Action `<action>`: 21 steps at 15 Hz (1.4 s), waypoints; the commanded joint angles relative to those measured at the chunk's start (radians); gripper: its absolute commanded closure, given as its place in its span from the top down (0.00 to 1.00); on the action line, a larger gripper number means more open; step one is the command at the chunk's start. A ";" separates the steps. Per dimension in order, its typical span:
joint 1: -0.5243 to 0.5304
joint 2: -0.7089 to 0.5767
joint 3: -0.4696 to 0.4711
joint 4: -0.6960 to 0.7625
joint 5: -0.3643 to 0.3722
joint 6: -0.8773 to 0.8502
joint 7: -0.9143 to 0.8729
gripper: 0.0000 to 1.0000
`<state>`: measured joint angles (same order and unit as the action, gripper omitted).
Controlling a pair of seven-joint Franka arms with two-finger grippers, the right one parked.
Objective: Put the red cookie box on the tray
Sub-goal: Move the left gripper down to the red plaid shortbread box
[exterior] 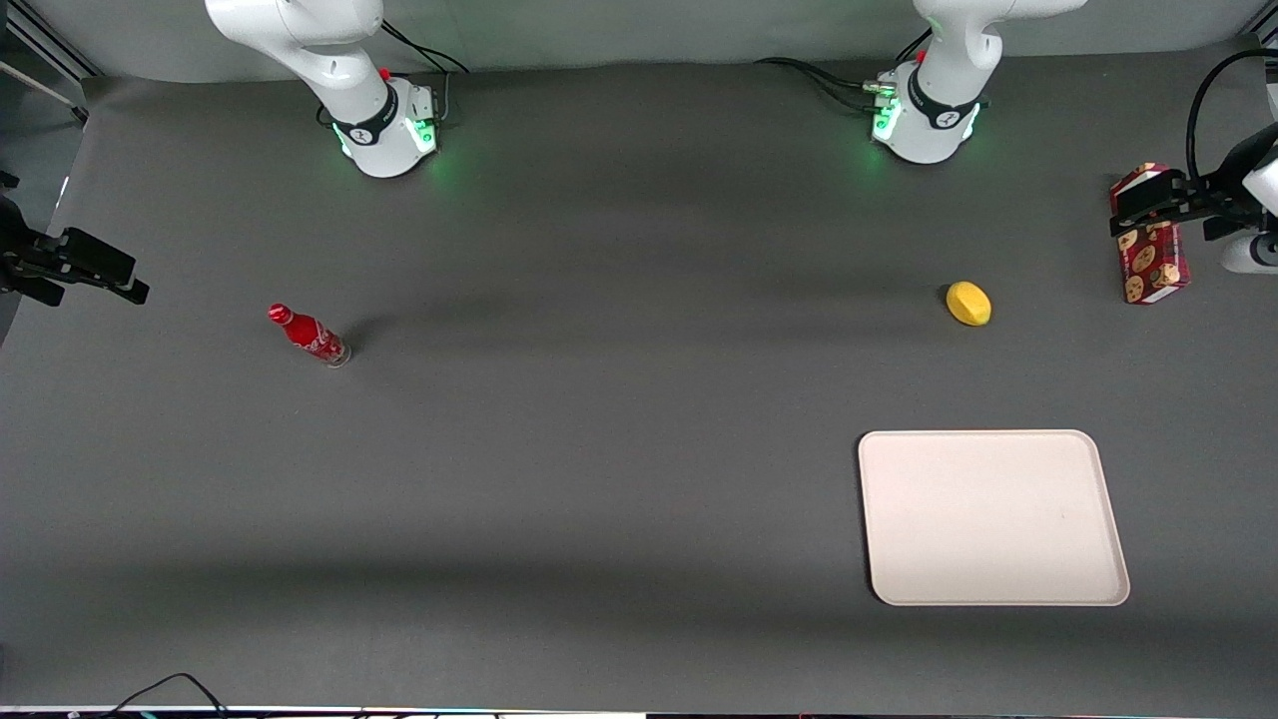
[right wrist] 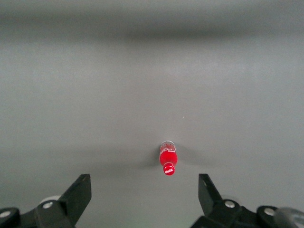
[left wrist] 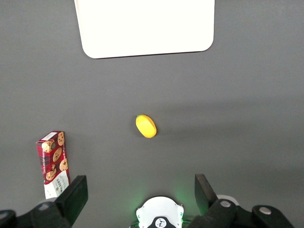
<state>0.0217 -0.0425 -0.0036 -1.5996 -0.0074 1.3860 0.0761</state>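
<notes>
1. Gripper (left wrist: 138, 192): the working arm's gripper hangs high above the table at that arm's end, fingers spread wide and holding nothing. Both black fingers show in the wrist view with bare table between them.

2. Red cookie box (exterior: 1150, 245): it lies flat on the table at the working arm's end, close below and just to one side of the gripper. In the front view the fingers overlap its top end, but the wrist view shows the box (left wrist: 53, 164) outside the finger gap, beside one finger, so no grasp exists. Judgement: the gripper is held open and raised because it is lining up for the pick and is not yet centred on the carton.

3. Tray (exterior: 993, 591): it lies flat and bare, nearer the front camera than the gripper and well apart from the box. Nothing rests on it; the placing step is not yet begun.

4. Lemon (exterior: 968, 304): a yellow lemon lies on the table roughly between the gripper and the tray. Judgement: a low carry could clip it; a lifted carry should pass over it.

5. Red bottle (exterior: 308, 335): it stands toward the parked arm's end, well away from the gripper, and obstructs nothing.
</notes>
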 commanded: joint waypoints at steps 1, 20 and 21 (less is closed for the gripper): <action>0.004 0.026 -0.015 0.035 0.001 -0.031 -0.004 1.00; 0.033 0.032 0.594 -0.506 0.231 0.472 0.623 1.00; 0.037 0.052 0.632 -0.566 0.230 0.561 0.672 1.00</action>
<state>0.0625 0.0252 0.5359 -1.9650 0.2080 1.7288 0.6447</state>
